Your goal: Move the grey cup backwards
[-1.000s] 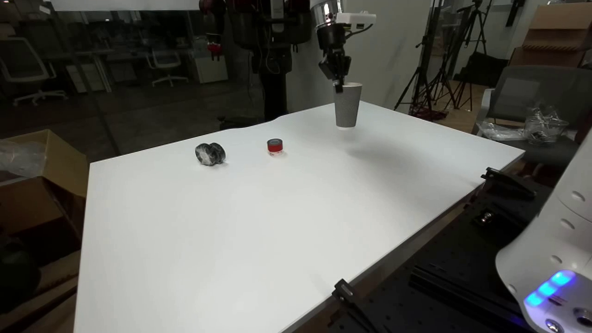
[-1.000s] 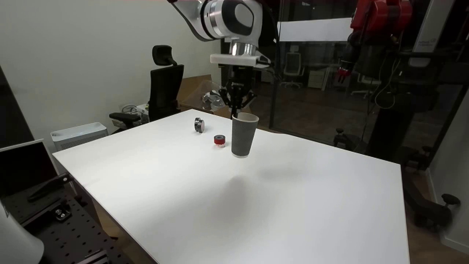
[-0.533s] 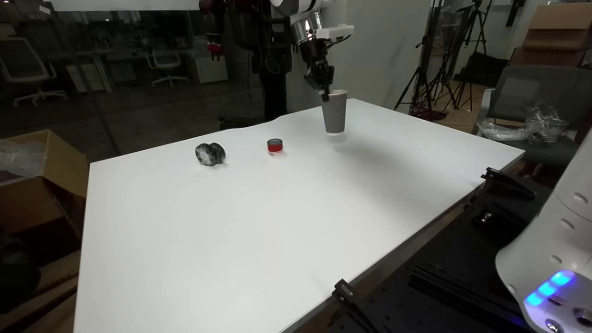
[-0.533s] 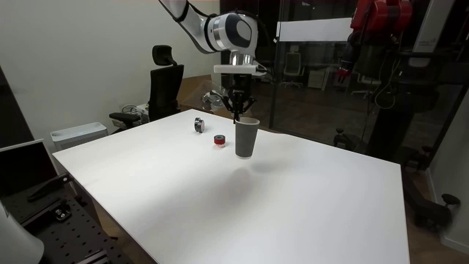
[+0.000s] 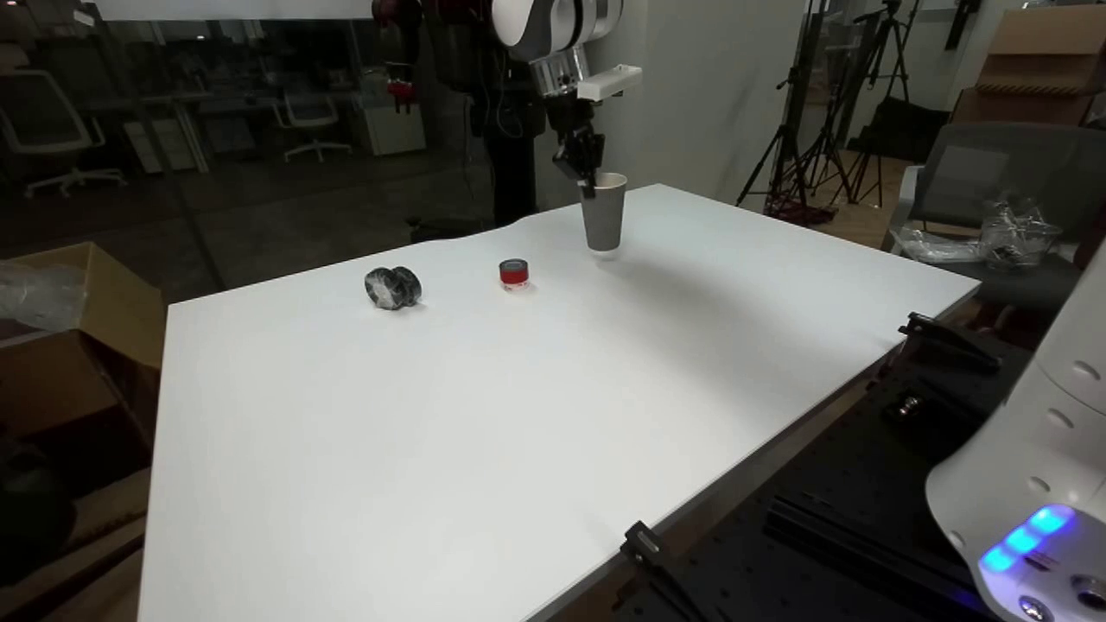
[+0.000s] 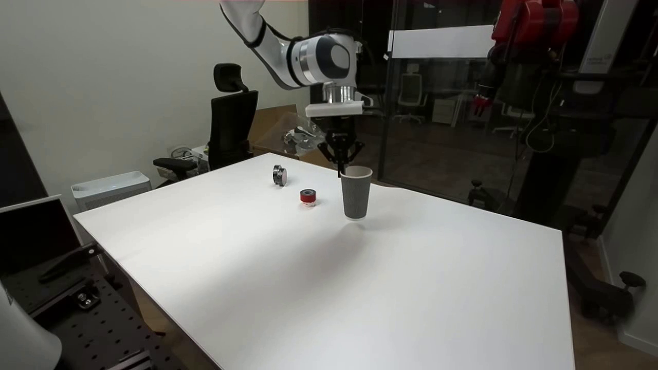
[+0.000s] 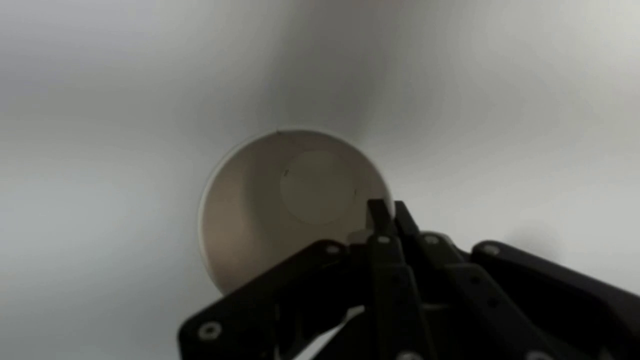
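The grey cup (image 5: 604,220) is a tapered tumbler with a pale rim and base. It also shows in an exterior view (image 6: 355,196). In the wrist view I look down into the cup (image 7: 250,215) and see its pale inside and round bottom. My gripper (image 7: 391,207) is shut on the cup's wall at the rim, one fingertip inside and one outside. The gripper also shows in both exterior views (image 5: 588,187) (image 6: 341,171). The cup hangs nearly upright, its base slightly above the white table (image 5: 389,449).
A small red and dark roll (image 5: 513,273) stands on the table beside the cup. A black, grey-marked spool-like object (image 5: 393,288) lies further along. The table's back edge runs close behind the cup. Another robot with red parts (image 6: 534,25) stands beyond the table.
The cup has moved with the gripper toward the red roll and the back edge in one view, rightward in another. It has come lower, closer to its shadow, and stands more upright.
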Robot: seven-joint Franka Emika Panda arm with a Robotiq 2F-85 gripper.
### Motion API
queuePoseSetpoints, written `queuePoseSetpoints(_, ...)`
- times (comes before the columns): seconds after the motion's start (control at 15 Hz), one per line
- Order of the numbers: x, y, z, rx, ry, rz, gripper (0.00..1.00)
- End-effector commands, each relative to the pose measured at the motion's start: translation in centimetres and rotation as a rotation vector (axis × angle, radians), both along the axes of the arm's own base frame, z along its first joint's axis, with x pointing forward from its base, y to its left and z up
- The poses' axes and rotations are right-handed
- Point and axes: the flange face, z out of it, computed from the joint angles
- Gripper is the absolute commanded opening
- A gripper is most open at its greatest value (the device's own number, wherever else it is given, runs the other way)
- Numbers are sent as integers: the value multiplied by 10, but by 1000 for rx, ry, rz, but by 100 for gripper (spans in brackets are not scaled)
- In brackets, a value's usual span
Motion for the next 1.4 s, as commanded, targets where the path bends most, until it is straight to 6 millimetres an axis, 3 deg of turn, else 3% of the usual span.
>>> queuePoseSetpoints(0.0, 8, -5, 4, 11, -42, -32, 1)
queuePoseSetpoints(0.67, 2, -23, 0, 124, 3, -140, 1)
queuePoseSetpoints(1.27, 2, -30, -14, 112, 55, -186, 1)
queuePoseSetpoints(1.33, 2, -30, -15, 110, 61, -187, 29)
